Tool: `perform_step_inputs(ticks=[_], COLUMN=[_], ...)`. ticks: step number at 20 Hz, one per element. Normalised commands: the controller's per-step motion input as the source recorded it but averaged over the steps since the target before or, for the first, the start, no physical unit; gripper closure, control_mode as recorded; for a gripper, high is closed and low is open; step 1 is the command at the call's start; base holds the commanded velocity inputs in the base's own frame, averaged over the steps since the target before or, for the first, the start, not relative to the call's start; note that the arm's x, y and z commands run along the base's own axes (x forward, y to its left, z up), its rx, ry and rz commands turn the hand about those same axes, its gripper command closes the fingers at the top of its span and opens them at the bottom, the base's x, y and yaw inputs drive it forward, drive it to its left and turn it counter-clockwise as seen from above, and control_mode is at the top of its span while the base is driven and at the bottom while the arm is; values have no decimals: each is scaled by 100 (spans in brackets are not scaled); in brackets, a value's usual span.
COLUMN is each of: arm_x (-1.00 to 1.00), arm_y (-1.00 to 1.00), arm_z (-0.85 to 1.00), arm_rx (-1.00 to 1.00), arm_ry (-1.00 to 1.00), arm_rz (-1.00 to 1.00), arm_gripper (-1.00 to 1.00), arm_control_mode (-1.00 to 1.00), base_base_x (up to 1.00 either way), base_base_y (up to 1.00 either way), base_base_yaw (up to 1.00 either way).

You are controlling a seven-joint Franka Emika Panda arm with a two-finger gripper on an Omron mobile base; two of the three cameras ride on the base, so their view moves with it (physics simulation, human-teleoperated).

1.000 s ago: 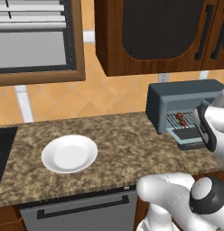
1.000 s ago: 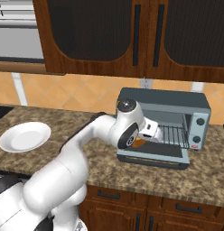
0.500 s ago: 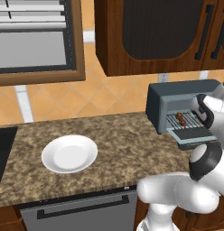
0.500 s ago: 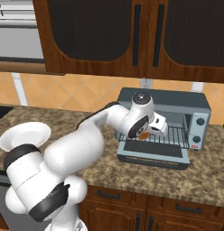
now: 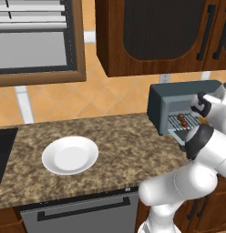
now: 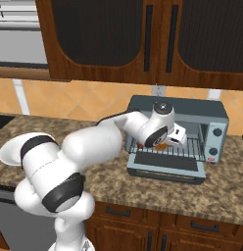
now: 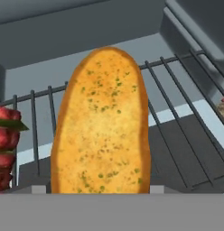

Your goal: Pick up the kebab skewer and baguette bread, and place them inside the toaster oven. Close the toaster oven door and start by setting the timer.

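A white robot arm reaches into the open toaster oven point(image 6: 178, 135) at the right end of the granite bench point(image 5: 115, 145). Its claw point(image 6: 176, 138) pinches the baguette bread point(image 7: 102, 122), held just over the wire rack point(image 7: 177, 122) (golden crust flecked with green). The kebab skewer point(image 5: 182, 119) lies on the rack beside it. The toaster oven door point(image 6: 166, 165) hangs open, flat. A white plate point(image 5: 70, 154) sits near the bench's left end

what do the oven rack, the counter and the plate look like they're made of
Oven rack: thin dark parallel bars, probably metal wire, matte. Counter: speckled brown and tan, looks like polished granite or a stone-look laminate. Plate: plain white with a soft sheen, likely glazed ceramic, though plastic can't be ruled out.
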Motion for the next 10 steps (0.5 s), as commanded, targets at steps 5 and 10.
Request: perform_step_inputs(ticks=[5, 10], arm_x=[13, 7], arm_y=[-16, -1], arm_z=[-22, -15], arm_rx=[1, 1], arm_ry=[0, 0], arm_rz=[0, 0], arm_gripper=[100, 100], arm_control_mode=[-100, -100], base_base_x=[0, 0], base_base_y=[0, 0], base_base_yaw=[0, 0])
